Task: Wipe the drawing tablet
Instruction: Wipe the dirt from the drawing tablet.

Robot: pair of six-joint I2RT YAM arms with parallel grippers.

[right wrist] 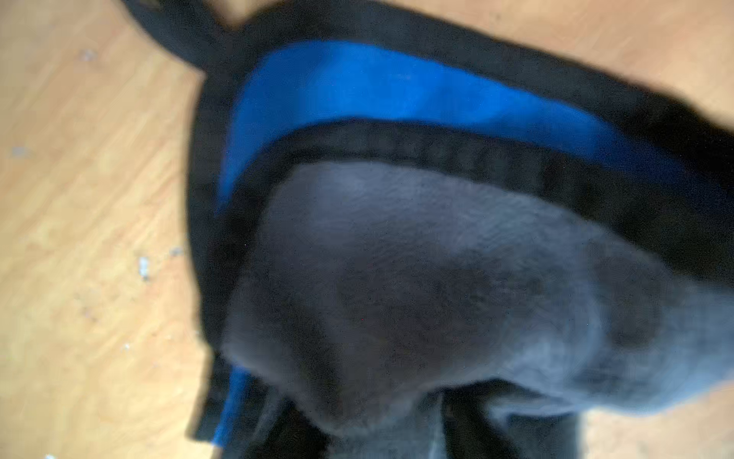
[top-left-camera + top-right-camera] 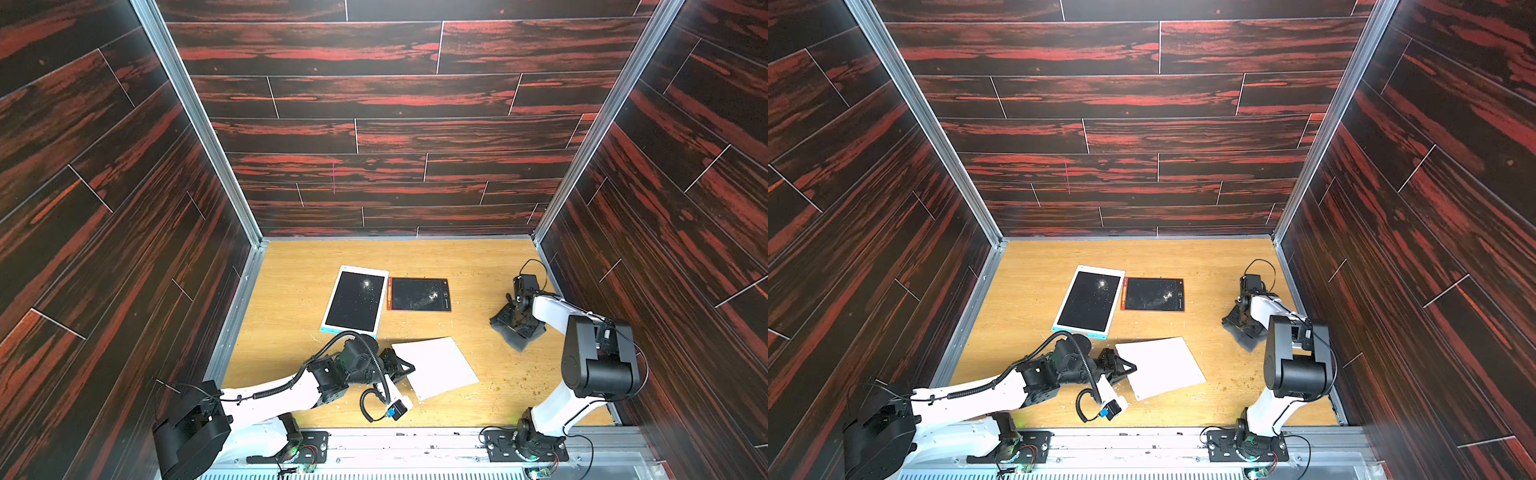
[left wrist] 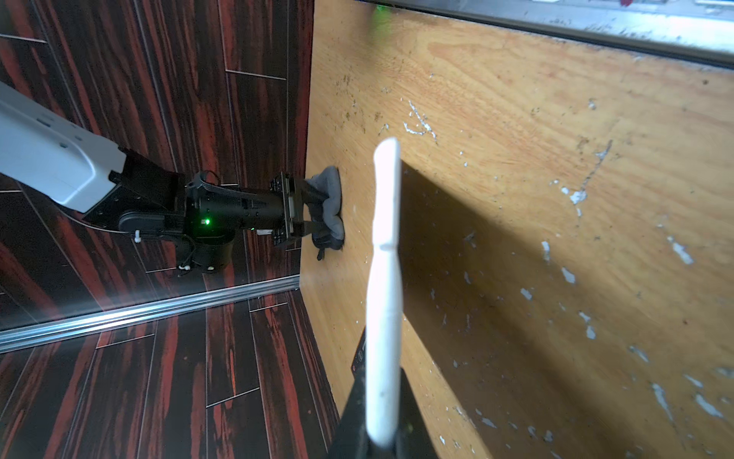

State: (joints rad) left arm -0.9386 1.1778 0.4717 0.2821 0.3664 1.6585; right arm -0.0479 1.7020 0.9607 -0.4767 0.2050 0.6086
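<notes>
Grey cloth point(image 3: 333, 184), judged soft and limp, sat bunched on the table, the right hand point(image 3: 317, 210) closing on it. Left hand point(image 2: 405, 368) pinched a stiff white sheet point(image 2: 440, 365) by its edge.

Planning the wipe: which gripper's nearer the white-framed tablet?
Left. Left gripper, holding the white panel, is by the white-framed tablet's near edge; right gripper, on the grey cloth, far right.
</notes>
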